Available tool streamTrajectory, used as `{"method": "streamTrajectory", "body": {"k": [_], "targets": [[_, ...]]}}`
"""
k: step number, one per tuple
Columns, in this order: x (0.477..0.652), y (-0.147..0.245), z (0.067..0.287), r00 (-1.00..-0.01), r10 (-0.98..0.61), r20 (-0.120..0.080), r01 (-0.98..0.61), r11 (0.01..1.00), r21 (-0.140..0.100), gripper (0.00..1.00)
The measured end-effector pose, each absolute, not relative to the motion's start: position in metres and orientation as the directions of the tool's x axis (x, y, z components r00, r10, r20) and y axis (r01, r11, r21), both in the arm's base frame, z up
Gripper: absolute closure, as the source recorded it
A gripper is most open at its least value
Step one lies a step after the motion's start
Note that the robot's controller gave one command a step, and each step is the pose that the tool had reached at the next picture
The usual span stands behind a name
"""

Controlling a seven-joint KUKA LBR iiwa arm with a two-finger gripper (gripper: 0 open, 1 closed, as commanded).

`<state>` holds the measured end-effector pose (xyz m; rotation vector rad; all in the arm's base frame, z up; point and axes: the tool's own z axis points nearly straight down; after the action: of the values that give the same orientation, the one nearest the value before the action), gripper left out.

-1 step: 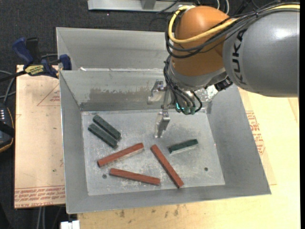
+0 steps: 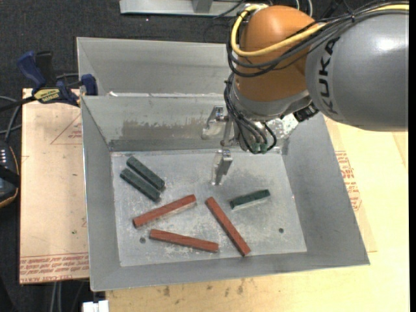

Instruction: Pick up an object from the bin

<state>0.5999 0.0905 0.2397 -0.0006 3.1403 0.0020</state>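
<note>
My gripper (image 2: 220, 174) hangs over the middle of the bin floor, a little behind the loose bars, and nothing shows in it. The nearest things are a short dark green bar (image 2: 249, 199) lying to its front right and a red-brown bar (image 2: 227, 225) running diagonally toward the front. Another red-brown bar (image 2: 164, 211) lies to the gripper's front left. None of them touches the gripper.
A third red-brown bar (image 2: 184, 240) lies near the front of the bin. Two dark green bars (image 2: 142, 176) lie side by side at the left. The arm with its orange dome reaches in over the back right wall.
</note>
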Motion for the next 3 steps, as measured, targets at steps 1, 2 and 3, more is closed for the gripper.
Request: {"method": "streamTrajectory", "body": {"k": [1, 2, 3], "targets": [[0.545, 0.124, 0.188, -0.995, -0.098, -0.003, -0.098, 0.995, 0.001, 0.00], [0.519, 0.168, 0.165, -0.998, 0.064, 0.000, 0.064, 0.998, 0.001, 0.00], [0.515, 0.172, 0.159, -0.997, 0.076, 0.000, 0.076, 0.997, 0.001, 0.00]]}}
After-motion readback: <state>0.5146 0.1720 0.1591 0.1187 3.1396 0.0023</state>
